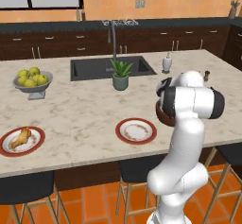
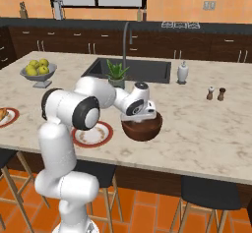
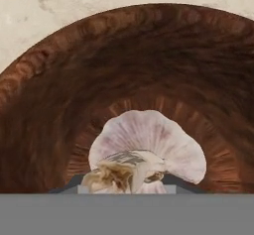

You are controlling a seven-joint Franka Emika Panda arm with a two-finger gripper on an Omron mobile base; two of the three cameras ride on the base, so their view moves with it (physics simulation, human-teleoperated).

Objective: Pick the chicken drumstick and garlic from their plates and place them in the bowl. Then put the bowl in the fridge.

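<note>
Garlic [image 3: 149, 147] sits pinched between narrow jaws of the gripper [image 2: 143, 118] over the bowl [image 2: 142, 129]; next they should release it, then fetch the drumstick [image 1: 21, 137].

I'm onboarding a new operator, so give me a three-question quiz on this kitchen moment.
1. True or false: the chicken drumstick lies on its plate.
2. What does the gripper hold above the bowl? A) the garlic B) a salt shaker C) a fruit
3. Fill in: the plate nearest the bowl carries ____ food.

Key: 1 true. 2 A, the hand view shows the bulb between the finger tips, over the bowl's inside. 3 no.
</note>
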